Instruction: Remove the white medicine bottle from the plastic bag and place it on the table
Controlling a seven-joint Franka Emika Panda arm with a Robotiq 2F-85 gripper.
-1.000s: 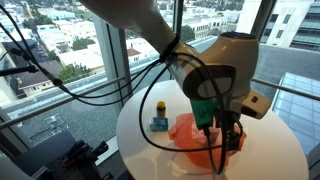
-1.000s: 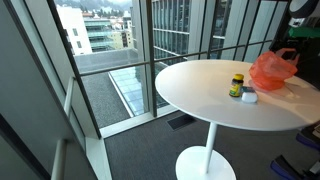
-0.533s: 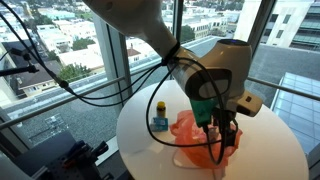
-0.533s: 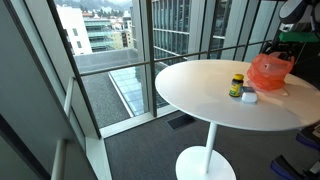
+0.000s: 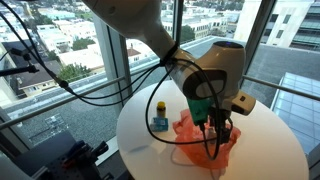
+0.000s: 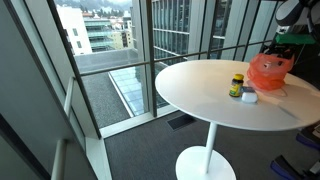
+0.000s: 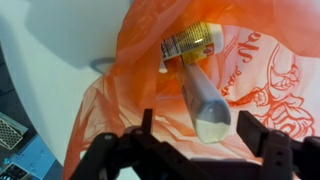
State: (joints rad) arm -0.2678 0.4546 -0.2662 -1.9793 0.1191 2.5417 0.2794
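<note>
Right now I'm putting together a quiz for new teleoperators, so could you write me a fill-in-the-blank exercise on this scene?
1. The plastic bag lying on the round table is ___ in colour.
2. In the wrist view the claw hangs above the bag with its jaws ___.
3. The small bottle standing on the table outside the bag has a ___ cap.

Missing words: orange; open; yellow.

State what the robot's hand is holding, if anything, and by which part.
Nothing: the hand is open over the orange plastic bag.
</note>
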